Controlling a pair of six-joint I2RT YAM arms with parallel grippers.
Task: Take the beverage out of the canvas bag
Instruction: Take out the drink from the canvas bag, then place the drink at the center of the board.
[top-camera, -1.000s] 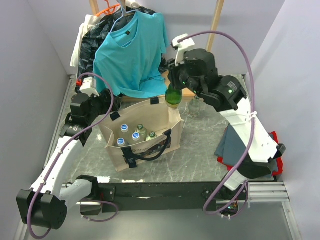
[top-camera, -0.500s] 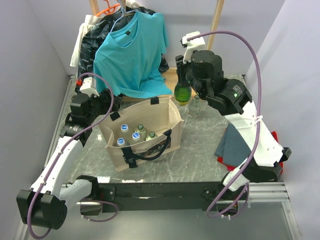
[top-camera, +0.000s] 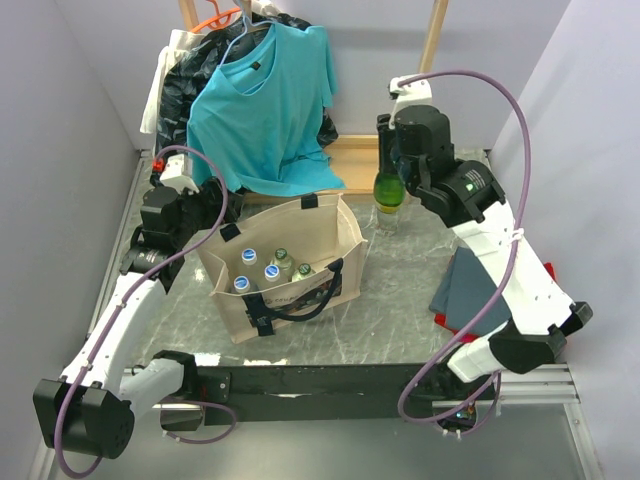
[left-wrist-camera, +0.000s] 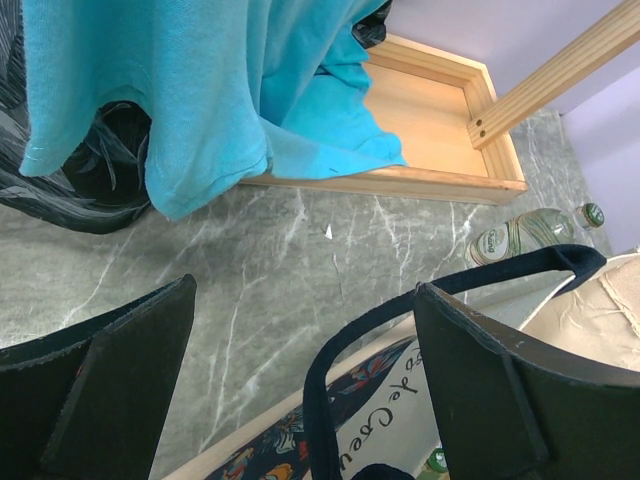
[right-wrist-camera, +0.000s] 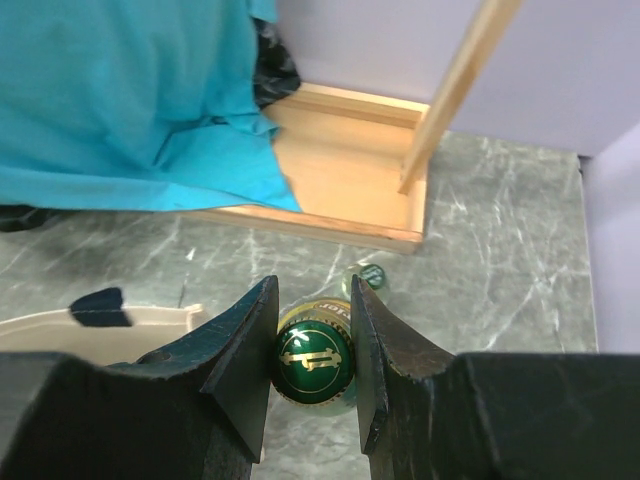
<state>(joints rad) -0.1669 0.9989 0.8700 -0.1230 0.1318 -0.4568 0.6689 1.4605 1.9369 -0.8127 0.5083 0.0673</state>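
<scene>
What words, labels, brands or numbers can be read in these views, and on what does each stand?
"de Coeu": script lettering, cut off by the frame, on the printed side of the boxy beige canvas bag, left wrist view.
Cap of the green glass bottle: gold emblem, but the rim lettering is too small to read.
Capped bottles inside the bag: labels too small to read.
No numbers are readable.

Overhead plus wrist closeups around canvas bag (top-camera: 318, 232)
</scene>
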